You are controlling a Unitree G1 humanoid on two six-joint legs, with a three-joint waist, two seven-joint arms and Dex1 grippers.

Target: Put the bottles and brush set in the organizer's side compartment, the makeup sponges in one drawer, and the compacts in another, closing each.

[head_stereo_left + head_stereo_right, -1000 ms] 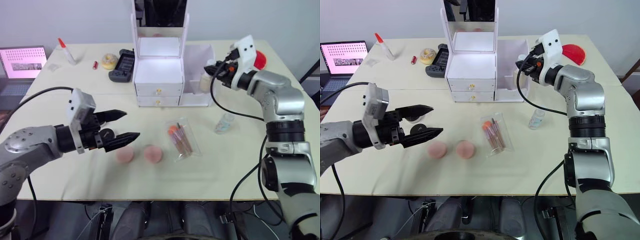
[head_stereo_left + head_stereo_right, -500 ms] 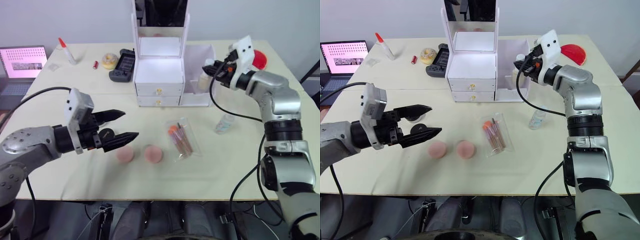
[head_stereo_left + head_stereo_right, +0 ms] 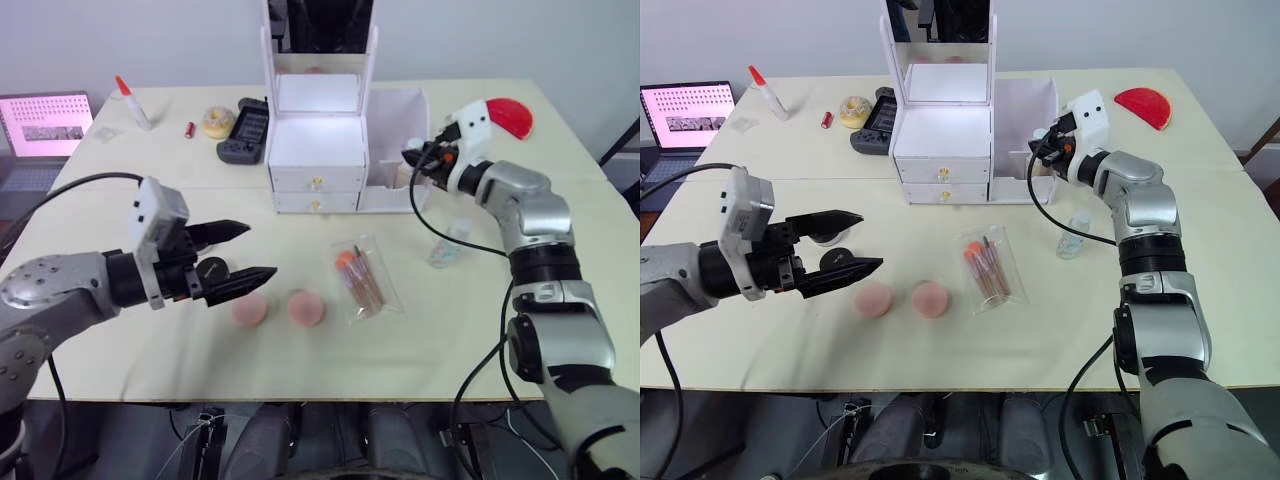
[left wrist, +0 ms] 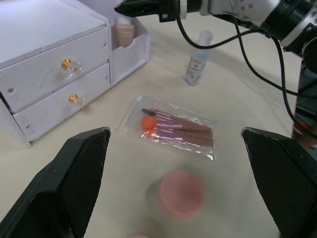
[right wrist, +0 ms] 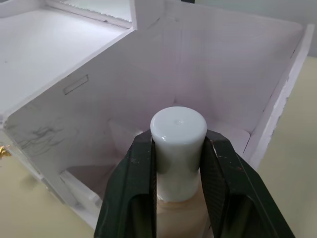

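Note:
My right gripper (image 5: 179, 145) is shut on a beige bottle with a white cap (image 5: 178, 130). It holds the bottle upright at the front of the white organizer's side compartment (image 3: 396, 108), with the bottle's base (image 4: 124, 33) down inside it. A second, clear bottle (image 3: 447, 245) stands on the table right of the organizer (image 3: 318, 142). The brush set (image 3: 362, 278) lies in a clear bag mid-table, with two pink makeup sponges (image 3: 249, 310) (image 3: 306, 307) to its left. My left gripper (image 3: 245, 255) hovers open above the table, left of the sponges. Both drawers (image 4: 54, 64) are shut. The compacts are partly hidden.
To the organizer's left lie a black controller (image 3: 246, 130), a yellow ring (image 3: 218, 122), a small red item (image 3: 190, 129) and a glue bottle (image 3: 132, 102). A laptop (image 3: 45, 125) sits far left and a red half-disc (image 3: 510, 115) at the back right.
My right gripper has come down and toward me with the beige bottle, lowering it at the front of the side compartment. The left arm has barely moved.

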